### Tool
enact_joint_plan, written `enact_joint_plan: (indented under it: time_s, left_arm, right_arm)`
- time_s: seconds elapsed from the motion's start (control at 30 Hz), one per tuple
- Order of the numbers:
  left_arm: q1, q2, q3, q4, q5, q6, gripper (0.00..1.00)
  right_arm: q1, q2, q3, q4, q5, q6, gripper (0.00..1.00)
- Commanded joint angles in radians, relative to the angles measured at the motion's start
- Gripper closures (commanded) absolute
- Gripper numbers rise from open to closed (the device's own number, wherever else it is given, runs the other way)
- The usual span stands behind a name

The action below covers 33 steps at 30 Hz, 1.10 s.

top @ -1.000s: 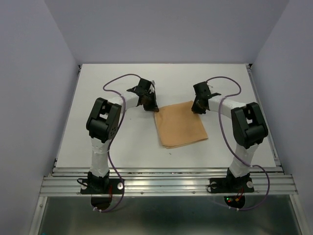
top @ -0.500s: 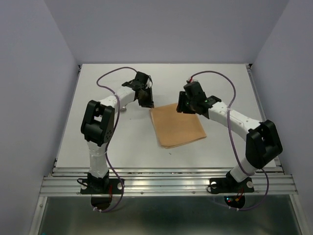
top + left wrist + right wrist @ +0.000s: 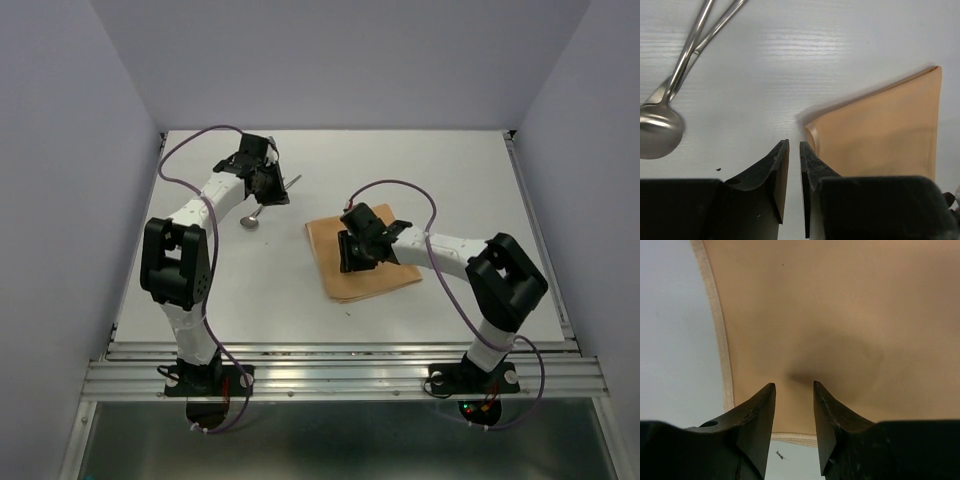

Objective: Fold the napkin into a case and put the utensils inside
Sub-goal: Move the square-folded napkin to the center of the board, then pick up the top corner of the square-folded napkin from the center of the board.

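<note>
Our right gripper (image 3: 357, 250) hangs low over the left part of the napkin (image 3: 392, 278), its jaws partly apart and empty. The napkin lies flat as a folded rectangle in the middle of the table (image 3: 450, 170). The left gripper (image 3: 266, 183) stands at the far left near the handles of the utensils (image 3: 252, 218), its jaws only a slit apart with nothing between them. We judge that the next fold is in hand. To do it well we should pinch only the upper layer near an edge and lift slowly, so the lower layer stays flat. Whether the fingers already touch the cloth we cannot say for sure. One second ago both grippers were at the far corners of the napkin. Now the left arm has swung away to the left, uncovering the utensils, and the right one has come nearer onto the cloth.
</note>
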Motion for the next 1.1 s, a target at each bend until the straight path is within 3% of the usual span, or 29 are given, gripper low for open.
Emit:
enact_joint_plan:
  time_s: [0.0,0.4,0.73,1.07]
  left_arm:
    - [0.025,-0.064,-0.024,-0.002,-0.001,0.007,0.74]
    - [0.063,-0.089,-0.033,-0.003,0.000,0.015,0.74]
    - [0.095,-0.127,-0.032,-0.010,0.002,0.034,0.74]
    - [0.106,-0.132,-0.035,-0.008,0.003,0.030,0.74]
  right_arm:
    - [0.012,0.070,0.032,0.028,-0.028,0.064,0.58]
    - [0.012,0.299,0.295,0.088,-0.012,0.247,0.53]
    - [0.073,0.205,0.301,0.011,0.080,0.038,0.52]
    - [0.189,0.225,0.320,-0.024,0.146,0.018,0.51]
